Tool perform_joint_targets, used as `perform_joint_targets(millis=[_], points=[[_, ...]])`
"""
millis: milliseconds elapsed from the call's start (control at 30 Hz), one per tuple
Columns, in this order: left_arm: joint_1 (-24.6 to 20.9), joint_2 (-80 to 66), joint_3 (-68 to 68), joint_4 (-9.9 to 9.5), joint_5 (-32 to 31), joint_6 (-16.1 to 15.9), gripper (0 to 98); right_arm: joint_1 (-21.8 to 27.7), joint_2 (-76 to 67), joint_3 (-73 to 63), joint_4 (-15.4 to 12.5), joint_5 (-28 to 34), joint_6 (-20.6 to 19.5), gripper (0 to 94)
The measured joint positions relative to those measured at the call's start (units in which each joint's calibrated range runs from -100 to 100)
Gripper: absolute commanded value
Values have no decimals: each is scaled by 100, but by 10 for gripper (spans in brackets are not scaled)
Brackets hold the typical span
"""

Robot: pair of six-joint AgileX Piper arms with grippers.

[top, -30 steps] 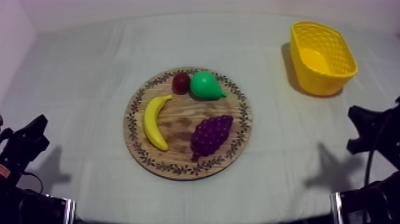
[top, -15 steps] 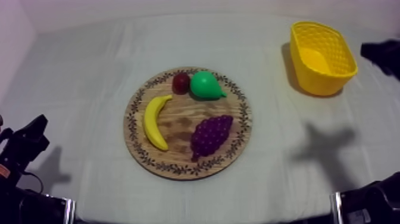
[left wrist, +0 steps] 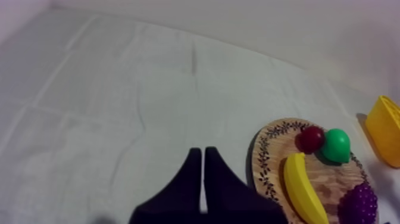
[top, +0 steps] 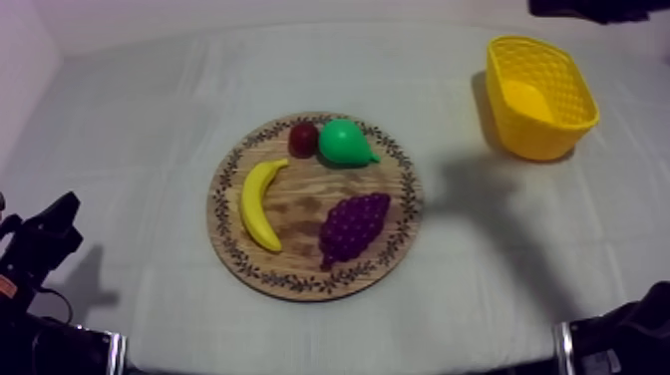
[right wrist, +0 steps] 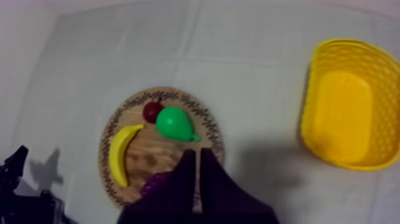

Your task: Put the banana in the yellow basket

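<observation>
The yellow banana (top: 261,204) lies on the left half of the round wooden board (top: 301,207), curved and flat. The yellow basket (top: 543,95) stands at the far right with nothing in it. My left gripper (top: 48,237) rests low at the left table edge, well short of the board; its fingers (left wrist: 203,159) lie together, shut on nothing, with the banana (left wrist: 302,190) off to one side. My right arm (top: 598,8) hangs high beyond the basket. My right gripper (right wrist: 197,154) is shut on nothing, high up near the basket, off to the right of the board (right wrist: 143,156) and banana (right wrist: 121,155).
On the board with the banana are a green pear (top: 345,143), a small red fruit (top: 303,139) and purple grapes (top: 353,225). The right arm's shadow (top: 479,189) falls on the cloth between board and basket. Open cloth surrounds the board.
My right arm has lifted from the lower right edge, past the basket, to the upper right. Its shadow slid left toward the board. Left arm and fruit have not moved.
</observation>
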Motion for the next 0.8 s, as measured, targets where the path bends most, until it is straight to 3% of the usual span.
perform_joint_targets(millis=[467, 633, 800], points=[[0, 0, 0, 0, 0, 0, 1, -1309, 2000, -908, -40, -283, -766, 2], [0, 0, 0, 0, 0, 0, 1, -1653, 2535, -1141, -144, -503, -977, 3], [0, 0, 0, 0, 0, 0, 1, -1904, 2920, -1385, -61, -637, -1130, 16]])
